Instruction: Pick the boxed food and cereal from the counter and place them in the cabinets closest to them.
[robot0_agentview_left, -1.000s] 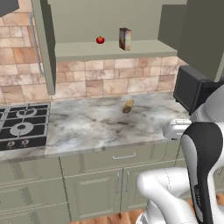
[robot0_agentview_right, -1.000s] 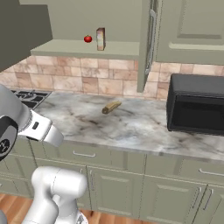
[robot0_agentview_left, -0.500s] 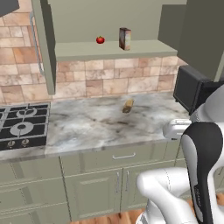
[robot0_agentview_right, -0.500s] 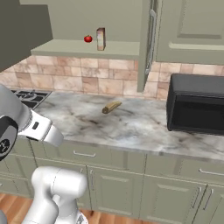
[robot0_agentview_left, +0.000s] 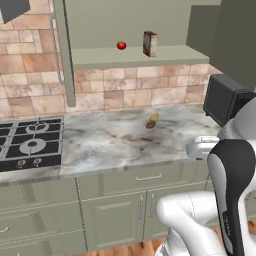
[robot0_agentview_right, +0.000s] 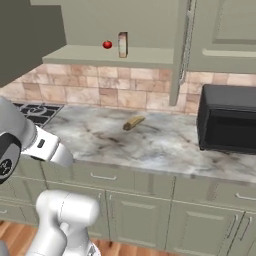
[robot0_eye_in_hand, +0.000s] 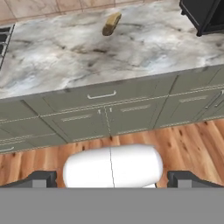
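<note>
Hanging back from the worktop with fingers spread wide and empty, box already standing on the open cabinet shelf, likely needing to drive further left next.

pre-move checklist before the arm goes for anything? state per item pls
1. Gripper open and empty: ok, the dark fingertips stand wide apart with nothing between them.
2. Olive-green wall cabinet open, shelf reachable: ok, door swung aside.
3. Shelf contents: a brown upright box and a small red round item already sit there; ok.
4. Small tan oblong item lying free on the grey marble counter: ok, nothing touching it. Whether it is the boxed food: cannot tell.
5. Black microwave away from that item: ok.
6. Gripper lined up above the counter: not ok, it looks down at the lower cupboards and wood floor.
</note>
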